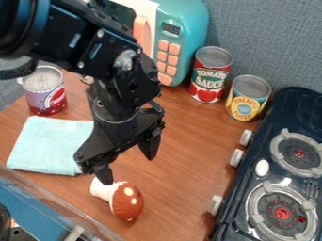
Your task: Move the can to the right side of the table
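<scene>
My gripper [127,161] hangs over the middle-left of the table [182,155], its two fingers apart and nothing between them. One fingertip is just above the white stem of a toy mushroom; I cannot tell whether they touch. Three cans stand upright. A purple and red can [46,96] is at the left, beyond the folded cloth. A red and green can [211,77] stands at the back right beside the toy microwave. Close to its right is a yellow can [248,99]. The gripper is apart from all three.
The brown spotted mushroom [127,203] lies near the front. A light blue folded cloth [47,146] is left of the gripper. The teal toy microwave [189,28] stands at the back, partly behind the arm. A dark toy stove [277,174] takes up the right side.
</scene>
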Robot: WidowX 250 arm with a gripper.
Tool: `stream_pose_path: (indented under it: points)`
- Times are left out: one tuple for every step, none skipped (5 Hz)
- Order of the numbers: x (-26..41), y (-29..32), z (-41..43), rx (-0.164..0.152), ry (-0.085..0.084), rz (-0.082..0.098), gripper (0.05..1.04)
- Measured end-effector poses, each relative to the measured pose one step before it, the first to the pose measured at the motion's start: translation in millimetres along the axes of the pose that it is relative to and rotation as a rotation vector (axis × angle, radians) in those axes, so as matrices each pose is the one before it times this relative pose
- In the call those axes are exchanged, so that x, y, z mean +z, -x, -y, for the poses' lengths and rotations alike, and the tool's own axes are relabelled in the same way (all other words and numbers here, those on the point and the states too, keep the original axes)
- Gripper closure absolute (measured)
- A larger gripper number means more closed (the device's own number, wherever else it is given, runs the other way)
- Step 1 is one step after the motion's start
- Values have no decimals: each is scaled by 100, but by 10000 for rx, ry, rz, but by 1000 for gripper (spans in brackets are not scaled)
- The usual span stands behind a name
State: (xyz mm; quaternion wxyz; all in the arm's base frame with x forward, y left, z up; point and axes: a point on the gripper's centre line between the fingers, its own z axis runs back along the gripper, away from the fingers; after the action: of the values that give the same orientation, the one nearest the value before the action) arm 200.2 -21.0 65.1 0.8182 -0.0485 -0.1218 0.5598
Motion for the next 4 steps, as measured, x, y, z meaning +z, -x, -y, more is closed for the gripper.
stream_pose_path:
  points:
    - [-187,76,-283,4,-121,-56,83]
    - [70,-1715,-651,519,-138,30,83]
    - [723,-3340,-441,1265,391,71,83]
    - [1131,-3548,-39,1081,199,119,83]
